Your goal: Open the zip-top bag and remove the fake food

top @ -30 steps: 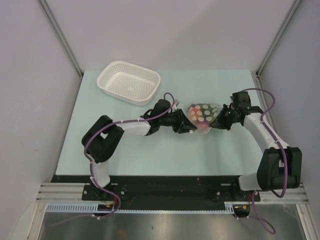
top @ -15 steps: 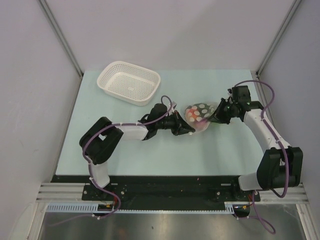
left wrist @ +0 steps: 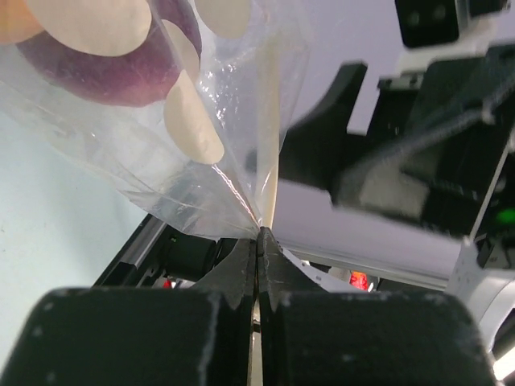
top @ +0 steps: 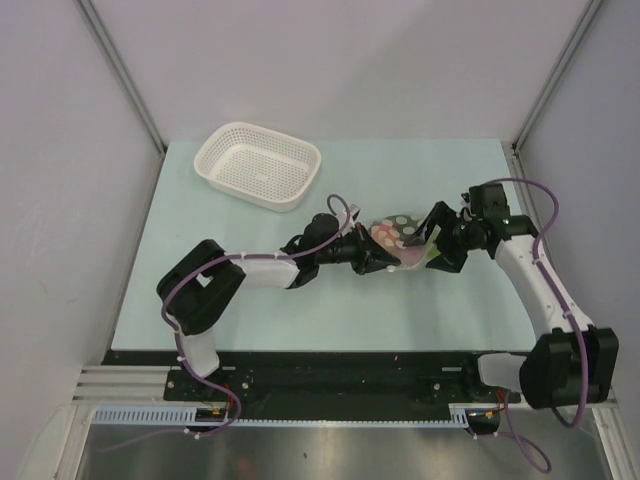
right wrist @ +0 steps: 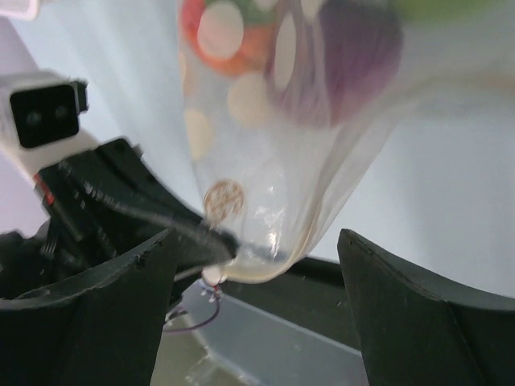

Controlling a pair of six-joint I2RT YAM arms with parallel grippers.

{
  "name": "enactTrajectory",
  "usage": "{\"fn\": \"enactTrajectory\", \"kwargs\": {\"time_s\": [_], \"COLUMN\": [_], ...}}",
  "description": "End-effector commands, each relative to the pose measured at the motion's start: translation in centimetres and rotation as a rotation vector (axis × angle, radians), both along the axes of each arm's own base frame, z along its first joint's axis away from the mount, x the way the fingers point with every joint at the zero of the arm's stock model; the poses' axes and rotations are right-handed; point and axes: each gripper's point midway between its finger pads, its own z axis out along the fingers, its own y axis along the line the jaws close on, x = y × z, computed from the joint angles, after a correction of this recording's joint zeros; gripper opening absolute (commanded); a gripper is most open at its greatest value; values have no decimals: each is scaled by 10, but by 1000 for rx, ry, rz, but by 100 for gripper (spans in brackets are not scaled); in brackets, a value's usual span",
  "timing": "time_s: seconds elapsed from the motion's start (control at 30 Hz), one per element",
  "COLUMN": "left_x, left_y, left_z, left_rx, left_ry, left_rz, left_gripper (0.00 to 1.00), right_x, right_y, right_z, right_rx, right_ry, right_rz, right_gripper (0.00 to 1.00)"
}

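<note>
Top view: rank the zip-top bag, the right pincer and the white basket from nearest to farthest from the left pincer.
1. zip-top bag, clamped in the left pincer.
2. right pincer, at the bag's right end.
3. white basket, far back left.

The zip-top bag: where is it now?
Top view: the zip-top bag is just right of centre, pinched by the left gripper, open right gripper at its right.

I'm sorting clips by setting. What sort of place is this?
Likely a robot lab test cell: a pale table walled by blank panels, two cabled arms bolted at its edge, and a white perforated basket as prop.
</note>
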Motion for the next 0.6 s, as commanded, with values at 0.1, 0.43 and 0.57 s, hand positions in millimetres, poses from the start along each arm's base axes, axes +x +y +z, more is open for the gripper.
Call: {"fn": "enactTrajectory", "kwargs": {"time_s": [0.1, 0.43, 0.57], "left_x": [-7, -19, -22], "left_y": [-6, -1, 4], "left_z": [24, 23, 25], "left_rx": [-65, -73, -92], "left_ry": [-49, -24, -7], "left_rz": [37, 48, 63], "left_gripper": [0, 0, 6], "right_x": [-31, -23, -23], "right_y": [18, 1, 11], "right_z": [16, -18, -27], "right_rx": [196, 112, 145], "right_ry": [38, 62, 106], "right_rz": [-184, -281, -236], "right_gripper": [75, 46, 19]}}
